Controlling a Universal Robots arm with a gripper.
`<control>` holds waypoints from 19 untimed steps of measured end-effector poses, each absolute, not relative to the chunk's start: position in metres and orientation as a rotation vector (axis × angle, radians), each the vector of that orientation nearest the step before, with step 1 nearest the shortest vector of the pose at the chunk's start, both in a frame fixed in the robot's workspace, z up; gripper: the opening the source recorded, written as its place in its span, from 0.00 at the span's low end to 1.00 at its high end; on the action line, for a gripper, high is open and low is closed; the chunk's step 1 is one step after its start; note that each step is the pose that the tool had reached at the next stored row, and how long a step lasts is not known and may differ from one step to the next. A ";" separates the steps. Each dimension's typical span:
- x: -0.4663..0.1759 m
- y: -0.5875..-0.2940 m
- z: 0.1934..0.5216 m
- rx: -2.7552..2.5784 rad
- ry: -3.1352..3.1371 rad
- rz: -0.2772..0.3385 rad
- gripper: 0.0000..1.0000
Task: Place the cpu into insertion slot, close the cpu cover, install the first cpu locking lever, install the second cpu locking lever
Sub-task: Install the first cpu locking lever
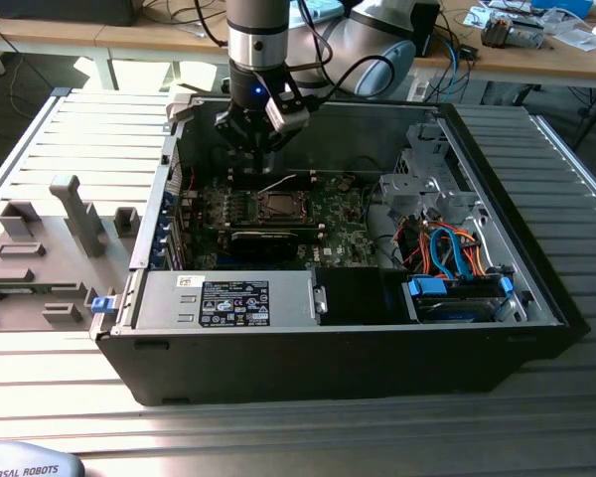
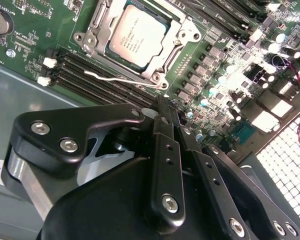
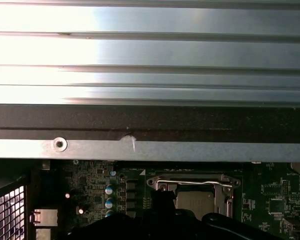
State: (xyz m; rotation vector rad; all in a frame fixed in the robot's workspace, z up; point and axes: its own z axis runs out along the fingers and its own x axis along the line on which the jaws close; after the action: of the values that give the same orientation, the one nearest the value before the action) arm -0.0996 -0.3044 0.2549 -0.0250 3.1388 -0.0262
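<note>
A robotics lab or electronics workshop is shown. An opened computer case (image 1: 377,328) is laid on a ribbed metal table (image 1: 536,417), with its green circuit board (image 2: 35,45) exposed. Grey plastic holders (image 1: 40,258) are set out on the table at the exterior view's left. Behind, wooden benches (image 1: 536,60) are seen, strewn with cables (image 1: 457,55) and small parts, and a robot arm (image 1: 258,40) is mounted above the case.
</note>
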 end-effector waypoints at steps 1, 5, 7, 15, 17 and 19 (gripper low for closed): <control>-0.100 -0.304 0.255 -0.025 3.139 -0.026 0.11; -0.099 -0.304 0.254 -0.025 3.139 -0.026 0.11; -0.099 -0.304 0.253 -0.025 3.139 -0.026 0.11; -0.099 -0.304 0.252 -0.025 3.139 -0.026 0.11; -0.098 -0.304 0.251 -0.025 3.139 -0.026 0.11; -0.098 -0.304 0.251 -0.025 3.139 -0.026 0.11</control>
State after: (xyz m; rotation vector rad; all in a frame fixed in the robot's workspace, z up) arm -0.0982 -0.3044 0.2510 -0.0252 3.1389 -0.0262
